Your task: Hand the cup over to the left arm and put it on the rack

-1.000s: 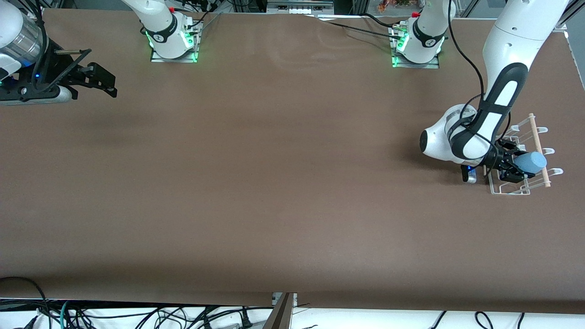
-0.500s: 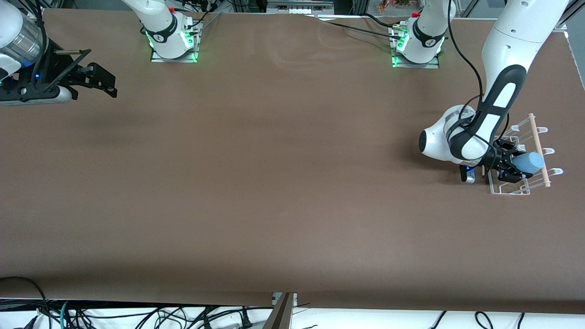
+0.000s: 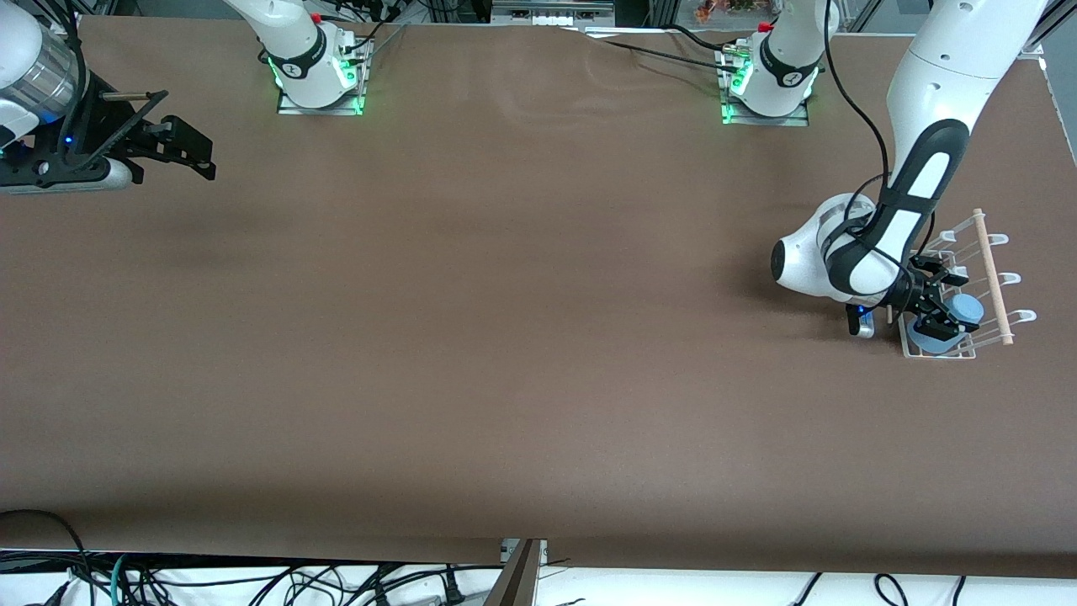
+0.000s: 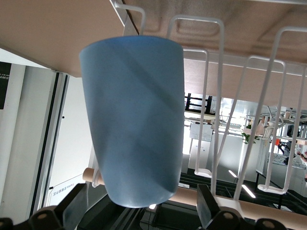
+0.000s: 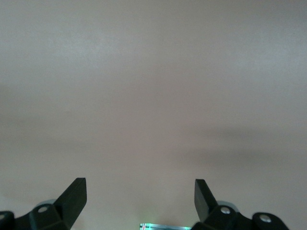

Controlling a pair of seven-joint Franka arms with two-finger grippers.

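The job looks almost done: the cup (image 3: 949, 321) sits upside down on the rack (image 3: 1001, 340), over one of its pegs, at the left arm's end of the tabletop, and what is left is for the left arm (image 3: 913, 181) to pull away. The left tool (image 3: 941, 307) is right at the cup with its fingers (image 4: 206, 205) spread apart, one on each side of it and not squeezing, so the cup seems to rest on the rack by itself. The right tool (image 3: 172, 147) waits with its fingers apart over the right arm's end of the tabletop, well away from the cup.
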